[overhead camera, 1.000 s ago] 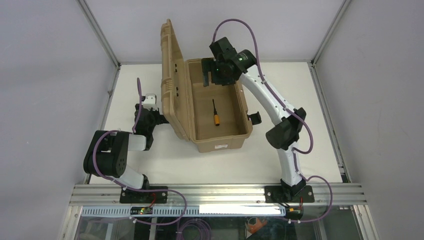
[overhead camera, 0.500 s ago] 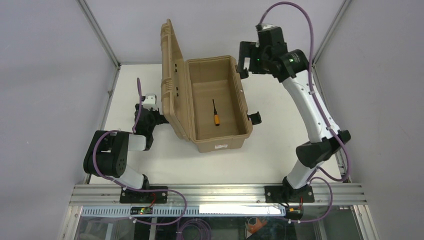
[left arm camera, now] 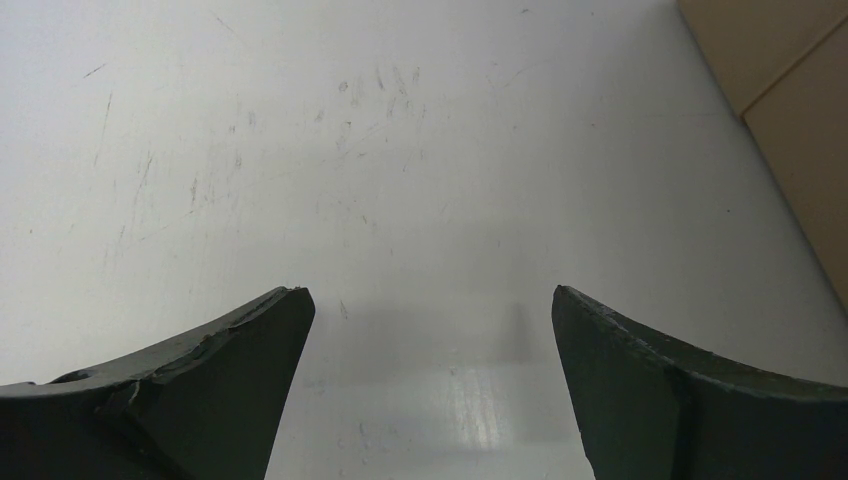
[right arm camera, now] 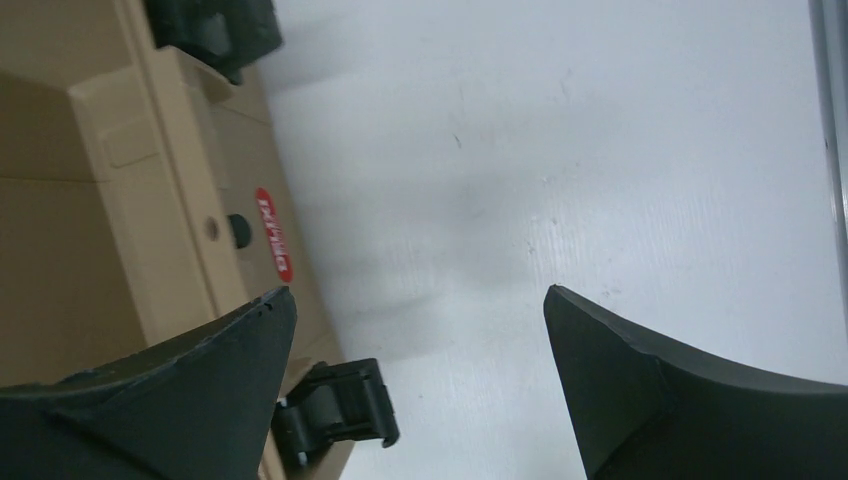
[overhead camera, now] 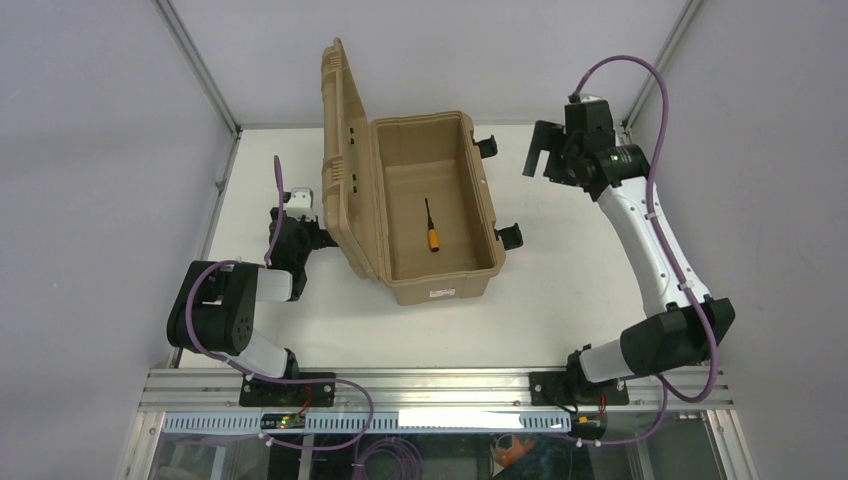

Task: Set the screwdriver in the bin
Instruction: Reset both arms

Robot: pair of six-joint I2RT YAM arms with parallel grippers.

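One screwdriver (overhead camera: 432,226) in bin (overhead camera: 440,285), right gripper (overhead camera: 538,155) well apart, jaws spread

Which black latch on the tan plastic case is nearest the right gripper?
The far black latch, at the tan plastic case's back corner; the open right gripper hangs beside it.

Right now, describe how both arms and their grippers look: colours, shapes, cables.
Both arms share one build. The right arm has slim white links between bulky black joint housings, with a purple cable tied along it. The left arm matches, with its own purple cable. The left gripper and right gripper each have two dark, matte fingers that curve and taper to a blunt tip.
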